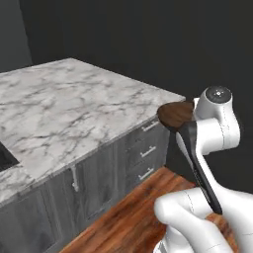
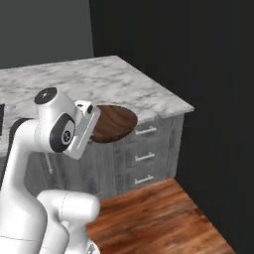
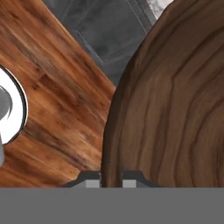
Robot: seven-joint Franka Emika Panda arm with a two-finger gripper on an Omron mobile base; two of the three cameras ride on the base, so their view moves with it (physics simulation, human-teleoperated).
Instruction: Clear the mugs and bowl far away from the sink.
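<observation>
The bowl (image 2: pixel 116 123) is dark reddish-brown with wood grain, and it hangs in the air just in front of the counter's right corner, at about counter height. My gripper (image 3: pixel 110 179) is shut on its rim, with the two dark fingertips pinching the edge. In the hand view the bowl (image 3: pixel 175 96) covers the right half, with cabinet fronts and floor behind it. From the left base view the bowl (image 1: pixel 175 114) shows beside my wrist. The mugs are out of view. A black patch (image 1: pixel 4 159) cut off at the counter's left edge may be the sink; I cannot tell.
The grey-veined marble counter (image 1: pixel 74 108) stretches to the left and back. Grey cabinets with three drawers (image 2: pixel 144 156) stand under its right corner. Wooden floor (image 2: pixel 158 218) lies below, and a dark wall rises behind and to the right.
</observation>
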